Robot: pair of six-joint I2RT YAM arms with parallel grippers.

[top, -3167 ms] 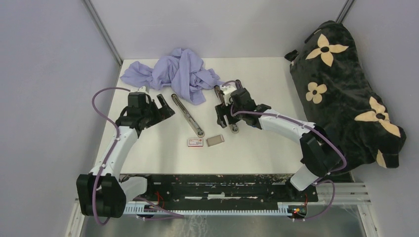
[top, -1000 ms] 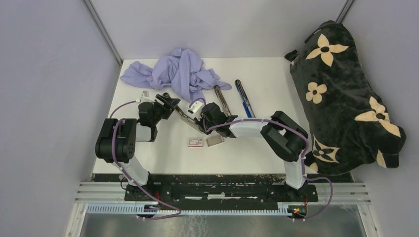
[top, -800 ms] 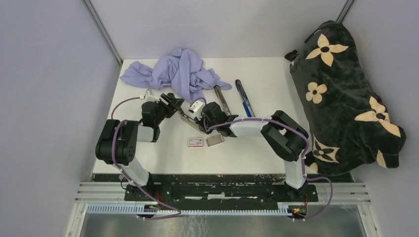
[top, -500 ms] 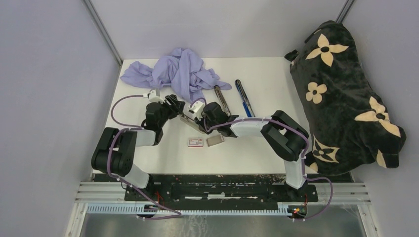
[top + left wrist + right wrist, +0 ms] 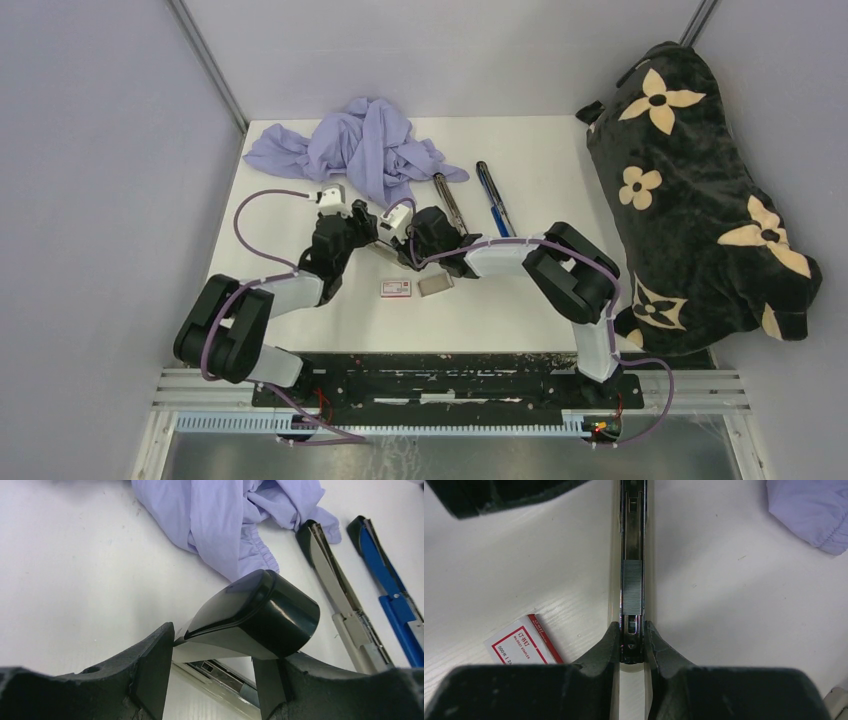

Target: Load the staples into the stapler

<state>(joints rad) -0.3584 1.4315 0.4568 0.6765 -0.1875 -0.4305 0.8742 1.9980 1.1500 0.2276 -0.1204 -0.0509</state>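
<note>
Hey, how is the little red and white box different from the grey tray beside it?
The box is white with red print; the tray is plain grey. The box lies square to the table edge; the tray, on its right, is slightly turned. Both are small, flat, similar in size and rest on the table.

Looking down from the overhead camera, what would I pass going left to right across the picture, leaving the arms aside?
red-and-white box → small grey tray → blue stapler → black flowered bag. The purple cloth and the grey stapler overlap others, so they are left out.
</note>
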